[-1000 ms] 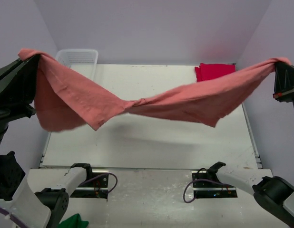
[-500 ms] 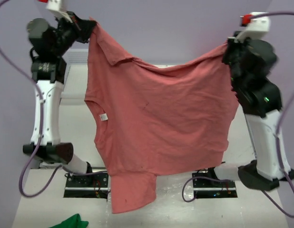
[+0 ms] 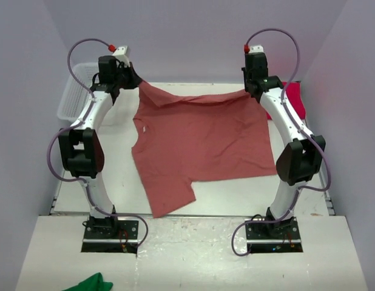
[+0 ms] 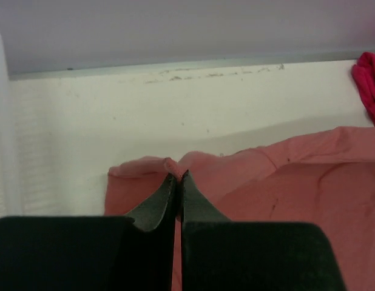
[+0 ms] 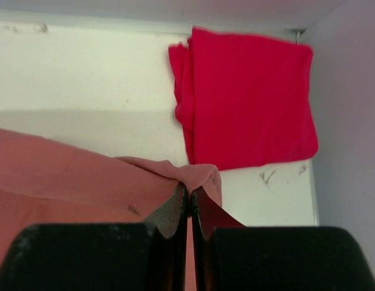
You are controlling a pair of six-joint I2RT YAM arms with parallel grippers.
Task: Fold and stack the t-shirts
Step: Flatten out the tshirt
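The large salmon-red t-shirt [image 3: 196, 139] lies partly spread across the table, a sleeve flap reaching toward the near edge. My left gripper [image 3: 134, 83] is shut on its far left corner [image 4: 172, 167], well above the table. My right gripper [image 3: 253, 90] is shut on its far right corner [image 5: 202, 176]. The far edge of the shirt sags slightly between the two grips. The crimson t-shirt [image 5: 245, 97] lies folded in the far right corner [image 3: 295, 97], just beyond my right gripper.
A white plastic basket [image 3: 75, 97] stands at the far left beside the left arm. A small green cloth [image 3: 90, 283] lies off the table at the near left. Purple walls close in the back and sides.
Both arms swung from high and wide down to the far side of the table. The salmon-red shirt went from hanging stretched in the air to lying partly on the table, its far edge still held up.
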